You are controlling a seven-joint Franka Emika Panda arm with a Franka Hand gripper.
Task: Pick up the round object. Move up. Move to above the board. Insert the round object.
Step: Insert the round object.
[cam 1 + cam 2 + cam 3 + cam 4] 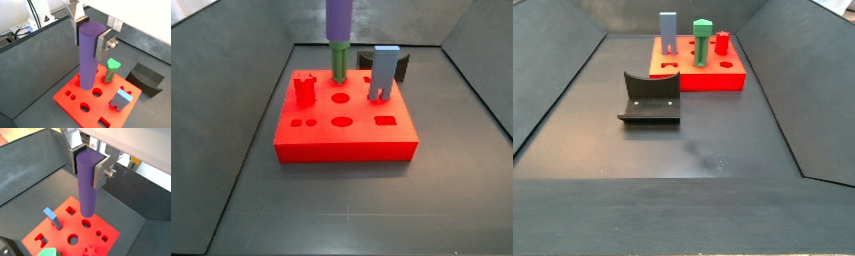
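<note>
The round object (89, 55) hangs upright over the board (70, 100); I see my gripper (91, 36) closed on its upper part, fingers (101, 44) pressing both sides. In a side view its lower end (339, 20) is above the green peg (339, 62).

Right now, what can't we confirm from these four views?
- The purple round object's lower tip: in both wrist views its own body hides which hole in the board lies under it.
- The gripper: cut off by the frame edge in a side view.
- The green peg: partly behind the round object there.
</note>
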